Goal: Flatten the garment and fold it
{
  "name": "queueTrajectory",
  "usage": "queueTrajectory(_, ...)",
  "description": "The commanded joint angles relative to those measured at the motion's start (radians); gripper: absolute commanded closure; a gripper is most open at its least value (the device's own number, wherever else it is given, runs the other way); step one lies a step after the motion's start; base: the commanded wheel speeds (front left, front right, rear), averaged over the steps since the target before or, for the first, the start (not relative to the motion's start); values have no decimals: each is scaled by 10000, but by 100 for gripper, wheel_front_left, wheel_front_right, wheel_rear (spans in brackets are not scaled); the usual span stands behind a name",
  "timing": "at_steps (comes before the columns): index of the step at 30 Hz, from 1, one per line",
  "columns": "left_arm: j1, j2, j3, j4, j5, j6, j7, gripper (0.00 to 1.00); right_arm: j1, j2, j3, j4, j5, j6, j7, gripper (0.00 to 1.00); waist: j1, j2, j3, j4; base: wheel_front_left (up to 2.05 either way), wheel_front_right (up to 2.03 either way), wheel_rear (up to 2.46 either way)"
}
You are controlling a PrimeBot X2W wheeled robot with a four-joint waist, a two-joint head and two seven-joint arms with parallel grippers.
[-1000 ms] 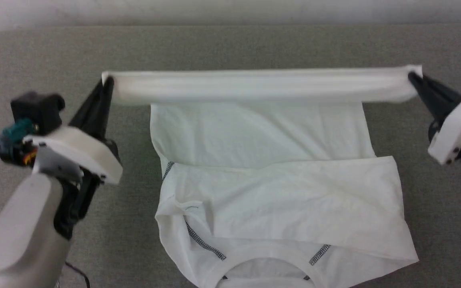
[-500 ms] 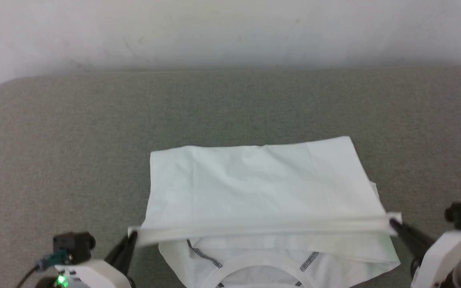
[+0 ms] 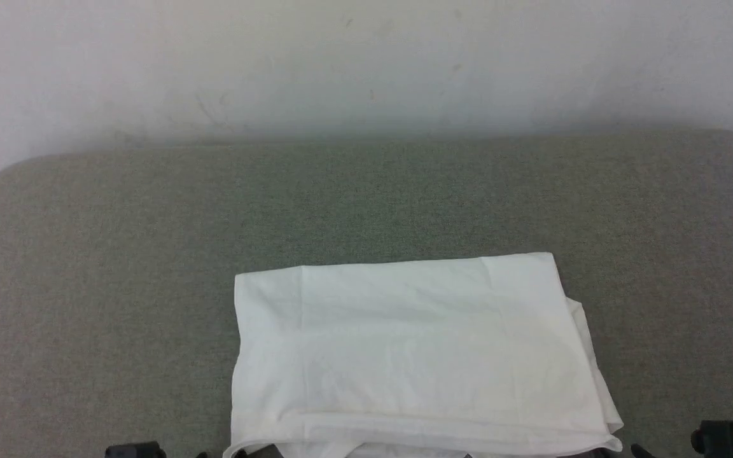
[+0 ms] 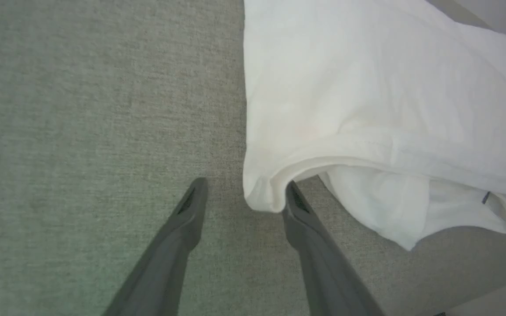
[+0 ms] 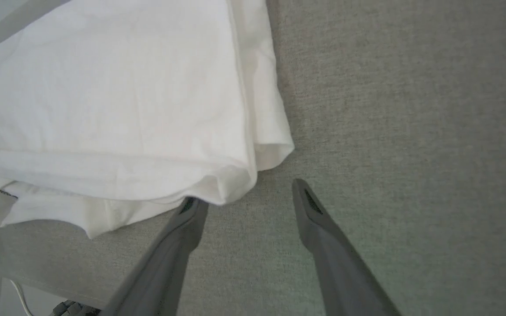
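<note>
Folded garment (image 3: 404,350) lies near-centre on counter (image 3: 86,286). Left gripper (image 4: 244,189): fingers spread wide, empty, at its near-left corner. Right gripper (image 5: 245,195): same, at near-right corner. Fabric looks thin, light, floppy; layers prob. slide. Best to pinch all layers at corners, not mid-panel.

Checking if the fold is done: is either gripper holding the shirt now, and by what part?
Nothing is held. The left gripper and right gripper are both open, fingers apart at the near corners of the garment.
</note>
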Motion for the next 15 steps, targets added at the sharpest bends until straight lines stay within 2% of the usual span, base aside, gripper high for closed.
queueTrajectory(1,188,42,63,1,77,-7,-276,0,236,78,-100,-286,-100,-9,-19,0,1,0,-209,-6,0,0,0)
queueTrajectory(9,466,56,963,-688,829,349,-2484,0,698,435,-1059,-2215,-272,-9,-47,0,1,0,-532,189,0,0,0)
queueTrajectory(15,21,-584,1798,-1346,2040,412,-2867,0,-256,121,-1650,-1948,-450,-9,834,0,1,0,-330,338,0,0,0)
